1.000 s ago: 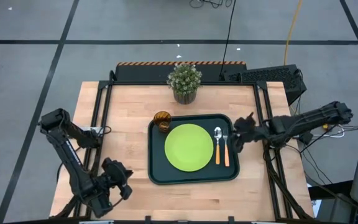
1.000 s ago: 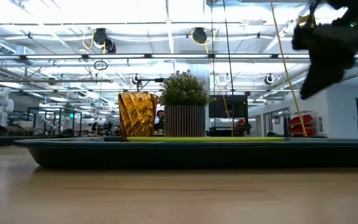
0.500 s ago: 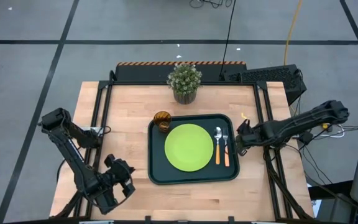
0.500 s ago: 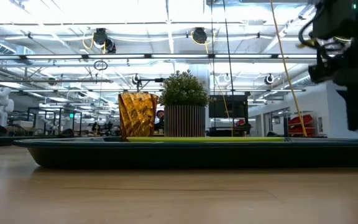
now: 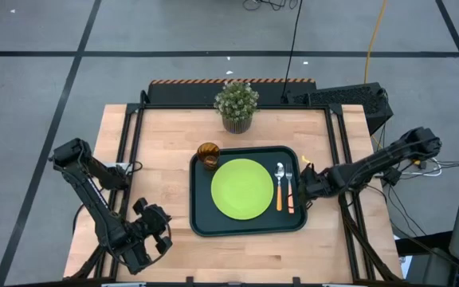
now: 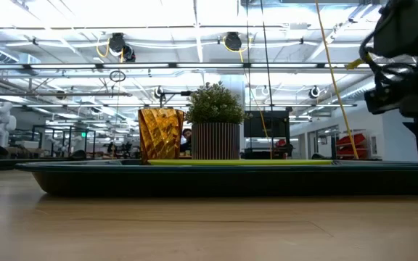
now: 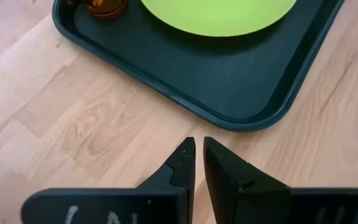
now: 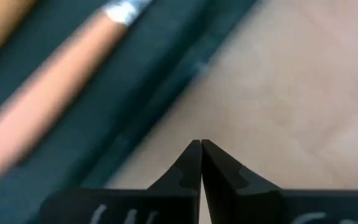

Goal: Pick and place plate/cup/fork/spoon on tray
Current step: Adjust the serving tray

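Left gripper (image 5: 151, 239) is parked over the desk (image 5: 166, 239) near its front-left corner, well clear of the tray (image 5: 200, 225); in its wrist view the fingers (image 7: 182, 163) are seen nearly together with a thin gap, nothing held.

Right gripper (image 5: 305, 185) is positioned just outside the tray's right rim, low over bare wood. Its fingers (image 8: 191, 160) are pressed together, nothing between them.

All four items are seen on or at the tray:
- plate (image 5: 242, 189) lies flat in the tray centre
- spoon (image 5: 279, 187) and fork (image 5: 290, 192) are laid side by side right of the plate, handles toward the front edge, fork nearer the right rim
- cup (image 5: 208, 155) is placed upright at the tray's back-left corner; whether its base is fully inside the rim cannot be told from above

In the low view the cup (image 6: 160, 133) is seen standing above the tray rim (image 6: 194, 177).

Potted plant (image 5: 237, 106) sits behind the tray at the desk's back edge, apart from it.
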You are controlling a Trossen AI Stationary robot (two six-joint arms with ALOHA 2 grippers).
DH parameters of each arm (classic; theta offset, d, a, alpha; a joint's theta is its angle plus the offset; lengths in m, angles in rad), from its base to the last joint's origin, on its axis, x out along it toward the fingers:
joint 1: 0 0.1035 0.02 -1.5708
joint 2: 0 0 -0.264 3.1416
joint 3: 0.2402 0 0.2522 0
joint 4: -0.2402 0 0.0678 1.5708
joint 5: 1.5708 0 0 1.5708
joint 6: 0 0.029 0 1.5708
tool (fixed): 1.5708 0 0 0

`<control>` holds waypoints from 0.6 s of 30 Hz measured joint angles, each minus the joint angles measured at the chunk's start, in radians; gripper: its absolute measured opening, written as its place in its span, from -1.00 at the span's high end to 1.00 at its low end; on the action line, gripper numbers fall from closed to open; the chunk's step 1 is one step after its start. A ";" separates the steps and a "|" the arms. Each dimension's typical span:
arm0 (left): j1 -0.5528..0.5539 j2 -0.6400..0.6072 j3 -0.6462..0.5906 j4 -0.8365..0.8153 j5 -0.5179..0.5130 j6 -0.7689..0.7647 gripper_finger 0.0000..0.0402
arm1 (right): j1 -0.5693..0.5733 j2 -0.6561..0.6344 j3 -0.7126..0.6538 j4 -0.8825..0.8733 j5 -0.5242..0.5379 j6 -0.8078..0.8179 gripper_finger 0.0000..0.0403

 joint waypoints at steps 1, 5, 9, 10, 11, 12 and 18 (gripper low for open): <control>0.000 0.000 0.000 0.000 0.002 -0.002 0.82 | 0.009 0.003 0.000 0.027 0.000 0.008 0.99; 0.000 0.000 0.000 0.004 0.008 -0.008 0.82 | 0.042 0.023 0.000 0.093 -0.003 0.032 1.00; 0.000 0.000 0.000 0.005 0.043 -0.010 0.82 | 0.072 0.046 0.000 0.100 -0.022 0.064 1.00; 0.000 0.000 0.000 0.006 0.050 -0.011 0.82 | 0.080 0.049 0.000 0.103 -0.021 0.074 1.00; 0.000 0.000 0.000 0.007 0.057 -0.011 0.82 | 0.087 0.052 0.000 0.110 -0.020 0.082 1.00; 0.000 0.000 0.000 0.008 0.061 -0.011 0.82 | 0.095 0.054 0.000 0.116 -0.018 0.091 1.00; 0.000 0.000 0.000 0.010 0.065 -0.011 0.82 | 0.131 0.055 0.000 0.161 -0.022 0.129 1.00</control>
